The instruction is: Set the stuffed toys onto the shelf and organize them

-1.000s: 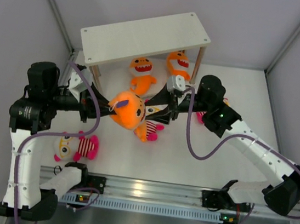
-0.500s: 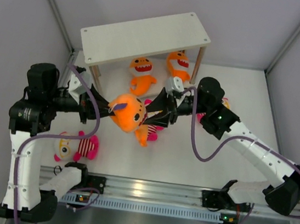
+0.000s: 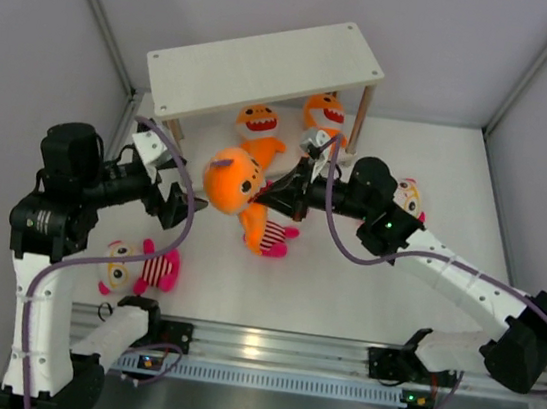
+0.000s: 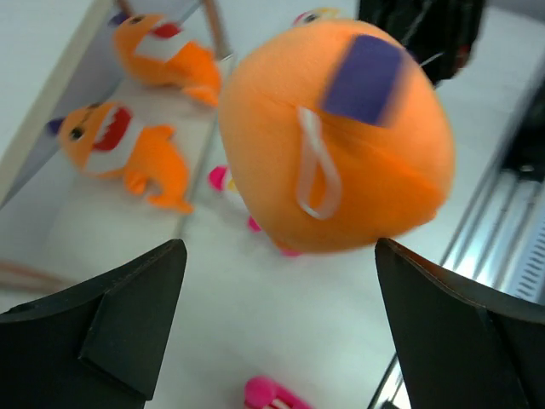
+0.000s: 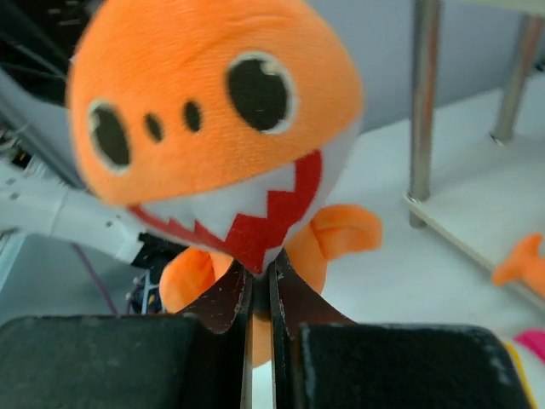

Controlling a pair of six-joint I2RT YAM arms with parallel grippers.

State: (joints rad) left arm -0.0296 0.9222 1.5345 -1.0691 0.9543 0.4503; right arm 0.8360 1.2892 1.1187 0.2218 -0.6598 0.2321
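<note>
My right gripper (image 3: 272, 196) (image 5: 260, 277) is shut on the lower front of an orange shark (image 3: 231, 181) (image 5: 204, 128), held above the table in front of the shelf (image 3: 271, 68). My left gripper (image 3: 182, 208) (image 4: 281, 298) stands open just left of the shark (image 4: 341, 145), its fingers apart from it. Two more orange sharks (image 3: 259, 127) (image 3: 326, 114) lie on the shelf's lower board. A striped doll (image 3: 271, 235) lies under the held shark, another doll (image 3: 139, 270) at the near left, and a third doll (image 3: 408, 195) shows behind my right arm.
The shelf's top board is bare. Its thin posts (image 3: 362, 115) (image 5: 423, 111) stand close to my right arm. Grey walls close in the table on three sides, and a metal rail (image 3: 264, 350) runs along the near edge.
My left gripper has opened, let go of the shark and drawn back to the left. My right gripper has shut on the shark, which has shifted slightly towards the shelf.
</note>
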